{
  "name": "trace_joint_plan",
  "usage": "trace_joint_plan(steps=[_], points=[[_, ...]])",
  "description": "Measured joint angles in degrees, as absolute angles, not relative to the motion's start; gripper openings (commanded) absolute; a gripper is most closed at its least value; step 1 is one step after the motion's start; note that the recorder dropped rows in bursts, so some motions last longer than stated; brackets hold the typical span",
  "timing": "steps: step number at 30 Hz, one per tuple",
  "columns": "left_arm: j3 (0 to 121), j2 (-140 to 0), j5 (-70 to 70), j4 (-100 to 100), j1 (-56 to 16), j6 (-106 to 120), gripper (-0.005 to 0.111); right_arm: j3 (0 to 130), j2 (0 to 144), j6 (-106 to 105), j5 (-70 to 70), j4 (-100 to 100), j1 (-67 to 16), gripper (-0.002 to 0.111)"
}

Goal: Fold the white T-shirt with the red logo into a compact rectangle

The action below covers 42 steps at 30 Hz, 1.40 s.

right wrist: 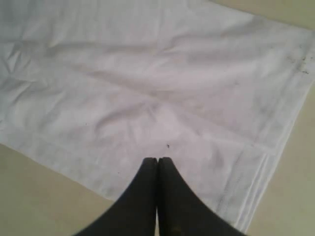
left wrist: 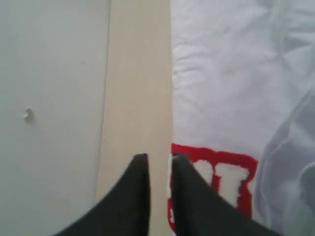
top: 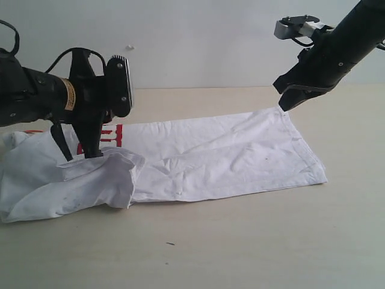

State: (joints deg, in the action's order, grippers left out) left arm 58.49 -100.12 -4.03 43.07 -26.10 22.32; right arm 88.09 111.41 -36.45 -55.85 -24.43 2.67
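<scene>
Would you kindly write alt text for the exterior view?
A white T-shirt lies in a long strip on a pale table, its left end bunched beneath the left gripper. The shut right gripper hangs over its right end.

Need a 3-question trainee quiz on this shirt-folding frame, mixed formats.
1. True or false: the right gripper has its jaws wide open.
2. In the exterior view, which end of the large white cotton T-shirt is bunched up? A) left B) right
3. Fill in: the fuzzy lettering by the left gripper is outlined in ___.
Key: 1 false, the jaws are shut with nothing in them; 2 A; 3 red.
</scene>
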Motion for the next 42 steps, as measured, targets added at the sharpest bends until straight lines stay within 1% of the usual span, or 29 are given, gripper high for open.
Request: trace_joint_plan(steps=[3, 7, 9, 13, 21, 26, 33, 42], points=[[58.49, -98.73, -9.11, 40.04, -29.11, 17.43, 0.0, 88.09, 111.41, -36.45, -55.85, -24.43, 2.67, 0.0], [58.49, -98.36, -20.53, 31.6, -32.91, 16.59, 0.0, 88.09, 111.41, -36.45, -55.85, -24.43, 2.67, 0.0], [58.09, -99.0, -24.94, 24.48, -33.33, 19.94, 0.0, 88.09, 111.41, -36.49, -55.85, -24.54, 2.67, 0.0], [57.56, -100.94, -27.75, 13.4, -32.7, 26.4, 0.0, 88.09, 111.41, -36.49, -56.2, -24.54, 2.67, 0.0], [57.56, -105.87, -25.89, 10.51, -27.95, 27.87, 0.0, 88.09, 111.41, -36.49, -56.08, -24.97, 2.67, 0.0], [57.56, -107.39, -20.0, 10.94, -24.65, 27.87, 0.0, 88.09, 111.41, -36.59, -55.87, -24.97, 2.67, 0.0], [60.82, -107.77, -15.16, 12.94, -23.67, 27.87, 0.0, 88.09, 111.41, -36.59, -55.65, -25.22, 2.67, 0.0], [64.6, -109.54, -13.78, 14.29, -23.55, 26.21, 0.0, 88.09, 111.41, -36.59, -55.65, -25.22, 2.67, 0.0]])
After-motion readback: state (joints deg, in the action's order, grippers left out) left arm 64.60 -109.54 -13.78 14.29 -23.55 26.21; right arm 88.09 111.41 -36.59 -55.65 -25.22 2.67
